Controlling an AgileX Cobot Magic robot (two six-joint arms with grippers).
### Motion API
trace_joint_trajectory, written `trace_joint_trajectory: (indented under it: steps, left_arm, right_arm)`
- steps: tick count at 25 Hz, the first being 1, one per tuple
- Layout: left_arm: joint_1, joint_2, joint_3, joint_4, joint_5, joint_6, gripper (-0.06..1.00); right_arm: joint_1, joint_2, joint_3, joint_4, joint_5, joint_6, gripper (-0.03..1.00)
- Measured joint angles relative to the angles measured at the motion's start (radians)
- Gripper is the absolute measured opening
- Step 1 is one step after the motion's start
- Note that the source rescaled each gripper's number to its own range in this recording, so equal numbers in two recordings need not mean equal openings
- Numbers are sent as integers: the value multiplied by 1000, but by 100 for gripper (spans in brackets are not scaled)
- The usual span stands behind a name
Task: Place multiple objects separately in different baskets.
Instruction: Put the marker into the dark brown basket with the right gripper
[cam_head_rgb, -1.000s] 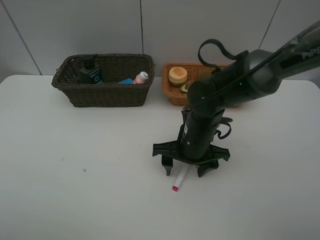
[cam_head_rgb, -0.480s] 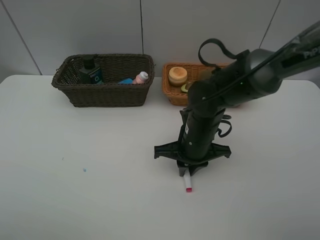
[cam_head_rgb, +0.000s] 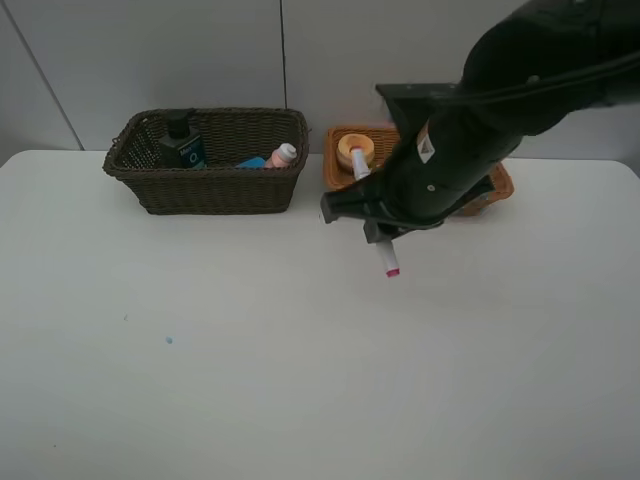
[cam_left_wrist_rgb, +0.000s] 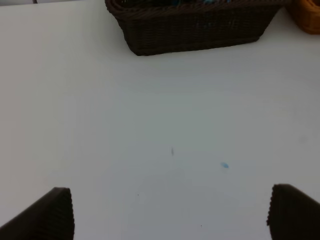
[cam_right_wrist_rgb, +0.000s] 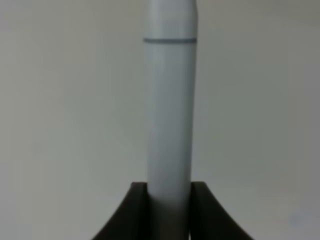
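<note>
My right gripper is shut on the white-pink marker and holds it above the table, in front of the light orange-tan basket. The marker's pink tip points down toward the front. In the right wrist view the marker stands clamped between the dark fingers. The dark brown basket holds the dark green pump bottle, the pink bottle and the blue eraser. My left gripper is open over bare table, with nothing between its fingertips.
A round orange-brown bread roll lies in the light basket, much of which my right arm hides. The dark basket and a corner of the light basket sit ahead of the left gripper. A small blue speck marks the table.
My right gripper closed on the marker where it lay on the table, then lifted it up and back toward the baskets. The left gripper has not moved.
</note>
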Motion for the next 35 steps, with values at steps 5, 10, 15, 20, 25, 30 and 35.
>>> trace_joint_trajectory:
  steps: [5,10,15,20,25,30,35]
  left_arm:
    - [0,0,0,0,0,0,91]
    - [0,0,0,0,0,0,91]
    - [0,0,0,0,0,0,91]
    - [0,0,0,0,0,0,91]
    - [0,0,0,0,0,0,91]
    - [0,0,0,0,0,0,91]
    - [0,0,0,0,0,0,91]
  right_arm:
    - [0,42,-120,-75,-7,-19,1]
    - [0,224,-366,-95,-29,-122,1]
    - [0,451,-648,-97,-64,-214,1]
    - [-3,646,-925,-107,-76,-303,1]
    - [-73,742,-1055,-51,-119,-322,1]
    - [-155,773,-1065,60,-192,-326,4]
    - [-157,796,-1066,84,-260,-332,69]
